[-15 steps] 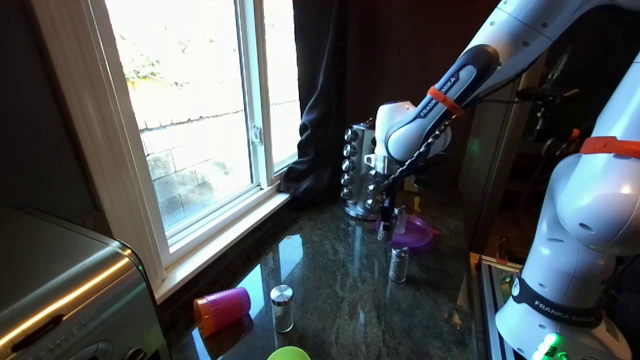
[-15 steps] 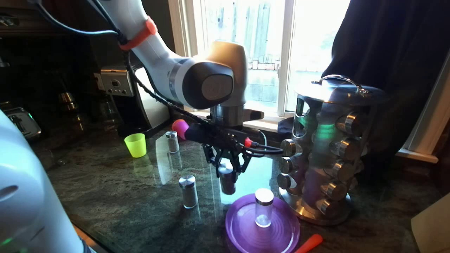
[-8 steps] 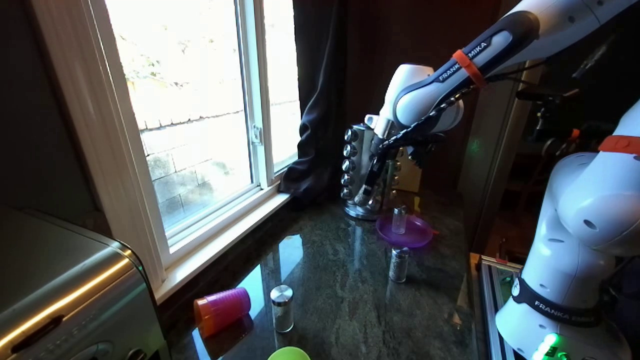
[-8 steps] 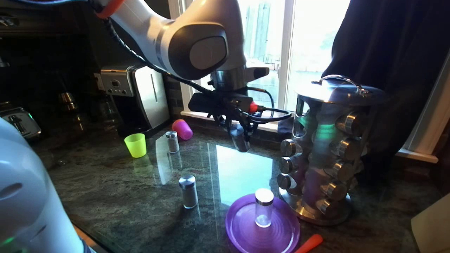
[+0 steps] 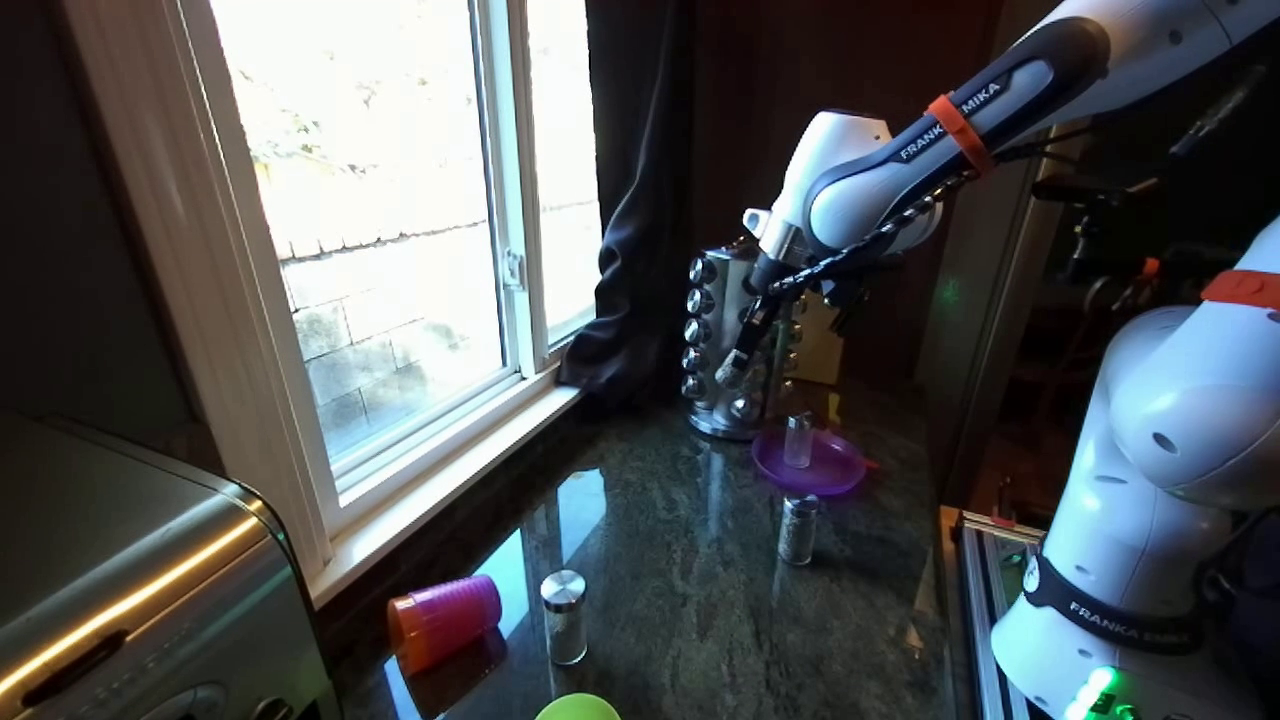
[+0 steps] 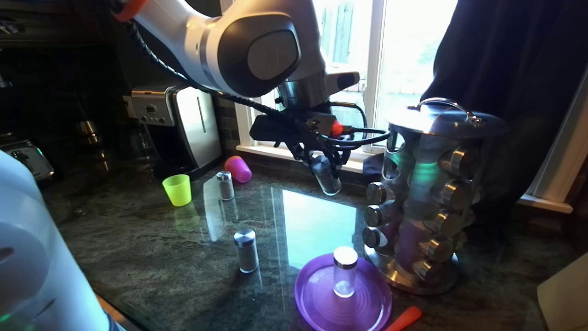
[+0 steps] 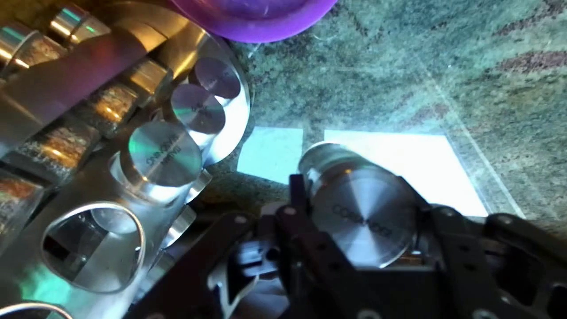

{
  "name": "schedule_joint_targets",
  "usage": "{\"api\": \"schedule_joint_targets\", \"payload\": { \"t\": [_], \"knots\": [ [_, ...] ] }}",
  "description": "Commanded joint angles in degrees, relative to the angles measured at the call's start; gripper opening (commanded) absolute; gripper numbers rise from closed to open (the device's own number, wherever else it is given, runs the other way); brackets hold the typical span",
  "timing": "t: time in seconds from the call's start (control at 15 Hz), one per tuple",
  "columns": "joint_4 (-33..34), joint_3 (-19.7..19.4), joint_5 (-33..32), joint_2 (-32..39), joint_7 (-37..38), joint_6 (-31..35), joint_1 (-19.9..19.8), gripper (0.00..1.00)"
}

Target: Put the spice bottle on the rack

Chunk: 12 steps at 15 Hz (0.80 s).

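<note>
Spice bottle (image 6: 327, 177) hangs tilted, gripped in the tool (image 7: 353, 189).

A kitchen: mottled countertop (image 6: 151, 257), spice rack (image 6: 415, 202), steel appliance (image 6: 193, 124).

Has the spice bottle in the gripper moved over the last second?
Yes. In an exterior view, the spice bottle has shifted up the picture and toward the rack.

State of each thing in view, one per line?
Spice bottle: held aloft, tilted, capped
Jaws: closed on that bottle
Rack: upright, partly filled
Purple plate: face up
Plate bottle: upright, capped
Plate-side bottle: upright, capped
Cup-side bottle: upright, capped
Pink cup: on its side
Green cup: upright
Curtain: drawn aside
</note>
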Motion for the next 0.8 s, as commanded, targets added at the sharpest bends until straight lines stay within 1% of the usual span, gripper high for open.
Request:
{"api": "schedule_joint_targets", "payload": {
  "t": [0.0,0.07,0.13,0.2,0.33,0.47,0.6,0.73],
  "knots": [
    [0.1,-0.6,-0.9,-0.2,0.6,-0.6,0.4,0.49],
    [0.1,-0.5,-0.9,-0.2,0.6,-0.6,0.3,0.24],
    [0.1,0.7,-1.9,-0.6,2.5,-0.5,-0.6,0.24],
    [0.1,2.1,-3.8,-0.7,4.2,1.8,-1.8,0.24],
    [0.2,4.5,-6.6,-2.1,8.2,4.2,-3.3,0.24],
    [-2.7,7.9,-10.4,-5.8,13.9,7.1,-6.6,0.24],
    [0.2,11.1,-12.8,-5.3,19.1,5.8,-9.1,0.24],
    [-2.4,14.1,-15.1,-9.4,24.2,5.9,-11.9,0.24]
  ]
}}
